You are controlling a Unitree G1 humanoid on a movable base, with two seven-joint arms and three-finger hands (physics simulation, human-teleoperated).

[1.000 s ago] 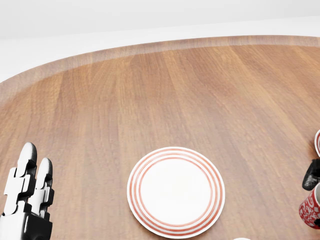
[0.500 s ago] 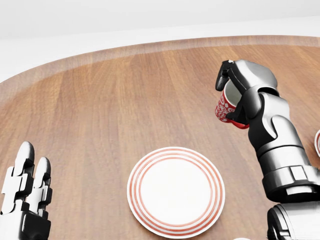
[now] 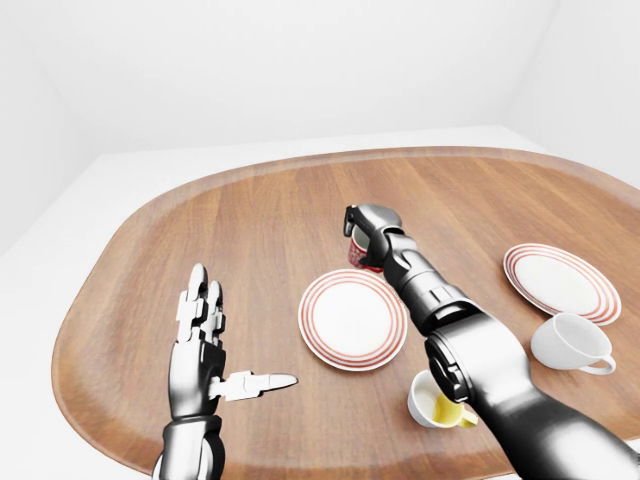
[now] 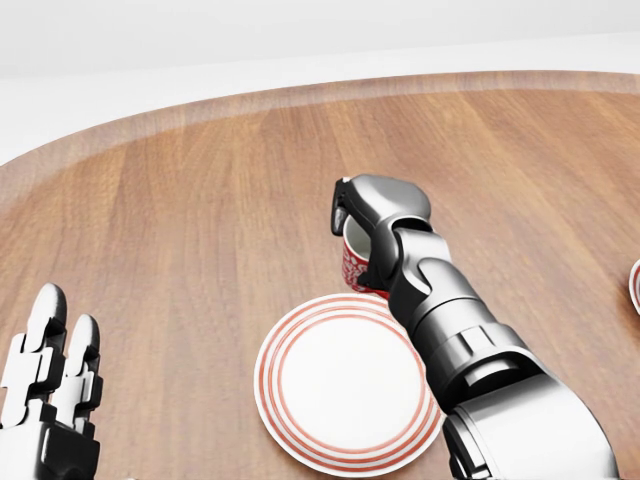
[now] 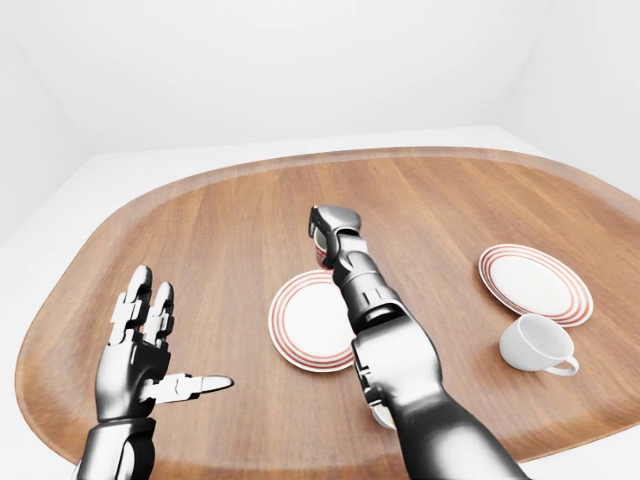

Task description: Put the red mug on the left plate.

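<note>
The red mug (image 4: 355,268), with its white pattern, is in my right hand (image 4: 352,238), whose fingers close round its rim and side from above. It hangs just past the top edge of the left plate (image 4: 300,385), a white plate with red rings, in the head view. My right forearm runs across the plate's right side and hides part of it. My left hand (image 3: 205,335) stands open at the lower left of the left-eye view, fingers spread and thumb pointing right, holding nothing.
A second red-ringed plate (image 3: 560,281) lies at the right of the wooden table (image 3: 250,230). A white mug (image 3: 570,343) stands below it. A yellow-lined cup (image 3: 435,405) shows beside my right upper arm. The table edge curves round at left and top.
My right hand has carried the red mug from the right edge of the head view leftward and up to the top edge of the left plate. The left hand has barely moved.
</note>
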